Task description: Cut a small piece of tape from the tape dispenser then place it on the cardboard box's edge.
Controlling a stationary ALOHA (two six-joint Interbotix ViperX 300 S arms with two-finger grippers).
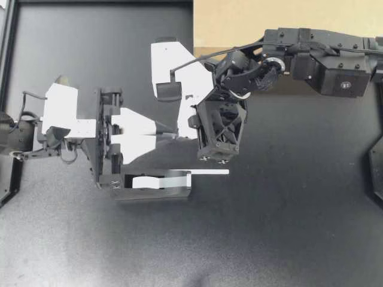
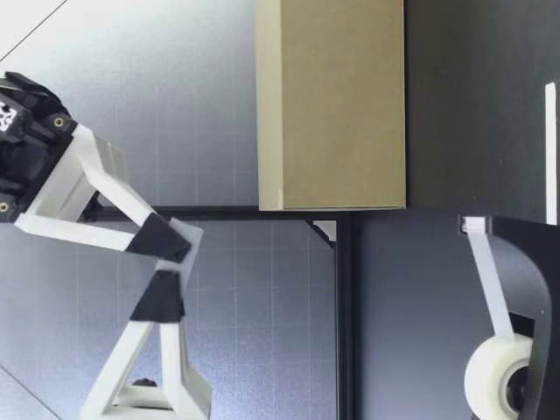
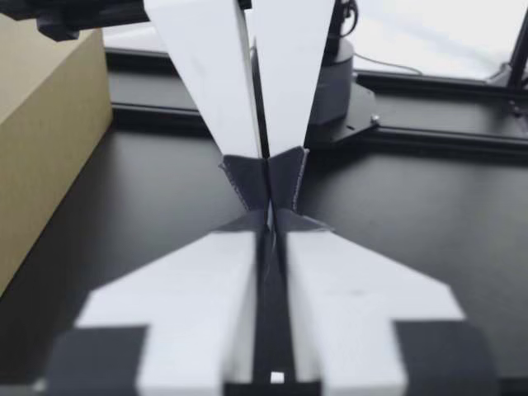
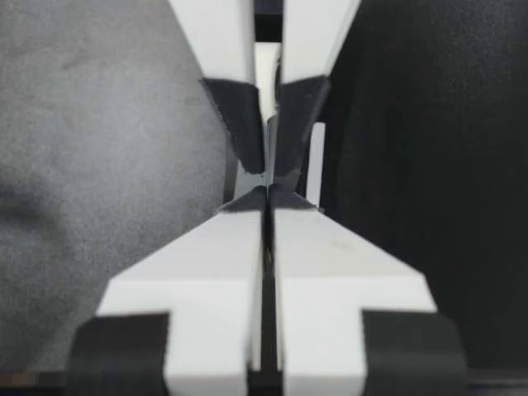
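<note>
Matte black table, evenly lit, with a pale gridded backdrop behind it.
The table (image 1: 287, 239) is dark and faintly textured, and in the top view a soft grey sheen lies across part of it. A raised black rail (image 3: 429, 136) borders one side, with a bright pale area beyond. In the low view a light grey backdrop (image 2: 262, 332) with a fine grid stands behind the table, crossed by a thin black upright post (image 2: 227, 213).

Colours, quick rundown: table (image 1: 287, 233) is matte black, tape dispenser (image 1: 114, 182) black too, its tape roll (image 1: 146, 182) and tape strip (image 1: 209, 173) white. Cardboard box (image 1: 233, 24) is plain tan. Left pincer (image 1: 167, 131) and right pincer (image 1: 182, 122) both have white fingers with dark grey tips.
</note>
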